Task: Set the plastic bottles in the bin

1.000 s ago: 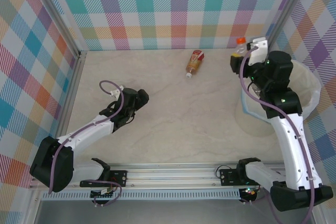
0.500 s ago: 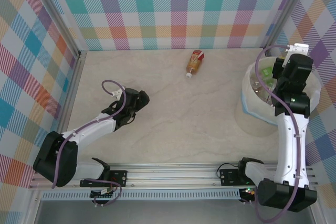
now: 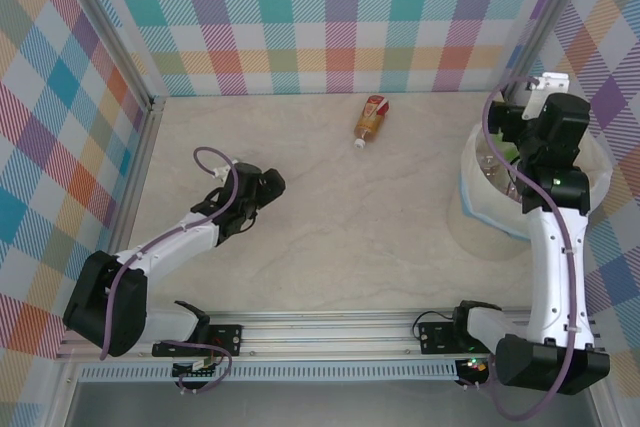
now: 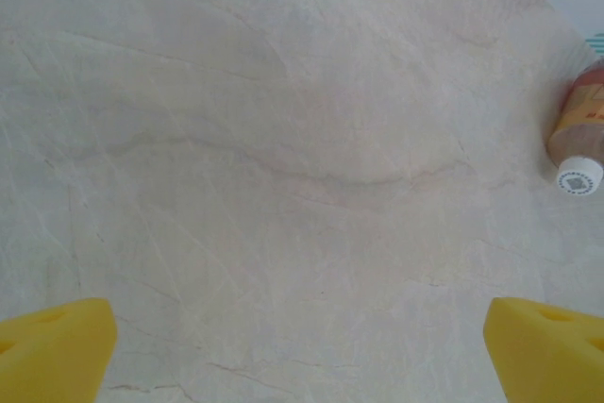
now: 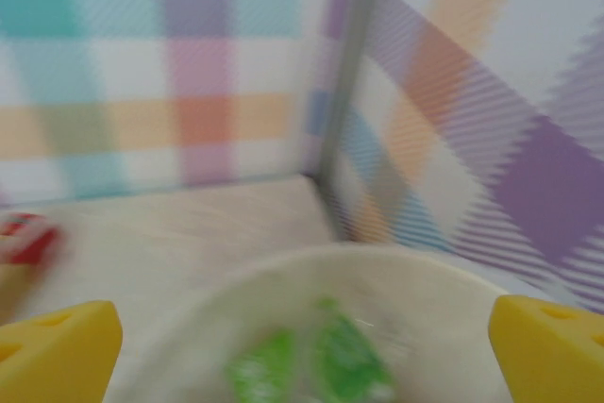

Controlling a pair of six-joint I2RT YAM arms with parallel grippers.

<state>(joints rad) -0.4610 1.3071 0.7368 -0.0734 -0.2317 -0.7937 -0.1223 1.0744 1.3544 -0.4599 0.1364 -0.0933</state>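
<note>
Over the bin at the overhead view's right hangs the right gripper; one bottle lies upper centre. Left wrist view: left gripper spread wide, empty, bottle at right edge. Right wrist view: jaws apart, green-labelled bottles binned below. Drop seems done; next, fetch the loose bottle.

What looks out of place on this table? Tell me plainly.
One plastic bottle lies on its side on the table near the back wall, white cap toward the arms, well left of the bin. Nothing looks spilled or damaged.
</note>
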